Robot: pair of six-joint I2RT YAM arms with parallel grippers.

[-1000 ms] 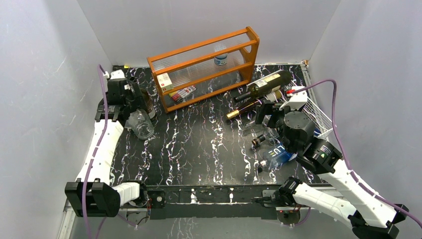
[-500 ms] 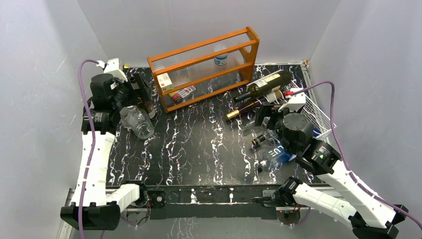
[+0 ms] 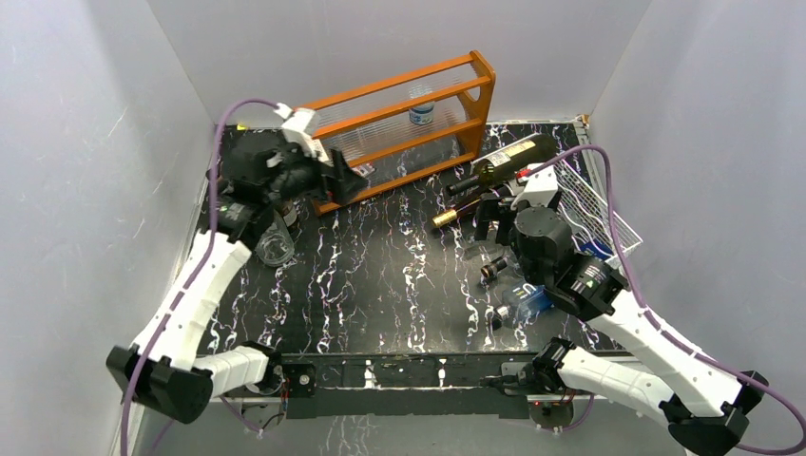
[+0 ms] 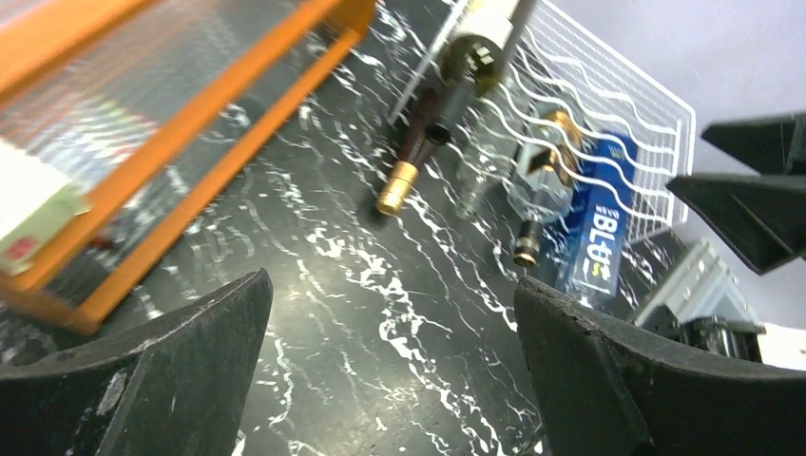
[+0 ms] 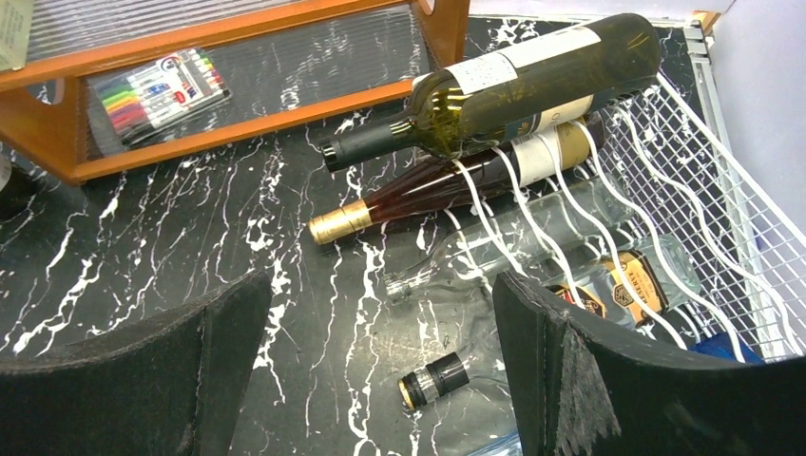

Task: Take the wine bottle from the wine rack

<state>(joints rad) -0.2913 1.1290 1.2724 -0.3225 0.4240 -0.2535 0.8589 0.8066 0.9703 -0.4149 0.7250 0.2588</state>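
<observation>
The white wire wine rack (image 3: pixel 594 195) lies at the table's right edge, with several bottles lying in it, necks pointing left. A dark green wine bottle (image 3: pixel 508 157) with a white label lies on top at the far end. A brown bottle with a gold cap (image 3: pixel 464 209) lies beside it. The right wrist view shows the rack (image 5: pixel 699 180), green bottle (image 5: pixel 518 81), gold-capped bottle (image 5: pixel 428 195) and a clear bottle (image 5: pixel 504 252). My right gripper (image 3: pixel 489 217) (image 5: pixel 380 285) is open and empty above the necks. My left gripper (image 3: pixel 347 180) (image 4: pixel 390 285) is open and empty, high by the orange shelf.
An orange wooden shelf (image 3: pixel 390 119) with ribbed clear panels stands at the back and holds a marker pack (image 5: pixel 162 90) and a small jar (image 3: pixel 421 114). A clear glass jar (image 3: pixel 274 247) lies at the left. A blue-labelled bottle (image 3: pixel 527 296) (image 4: pixel 594 228) lies under my right arm.
My left arm has swung from the far left edge up and right to the orange shelf, away from the glass jar. My right gripper has stayed almost in place over the bottle necks.
</observation>
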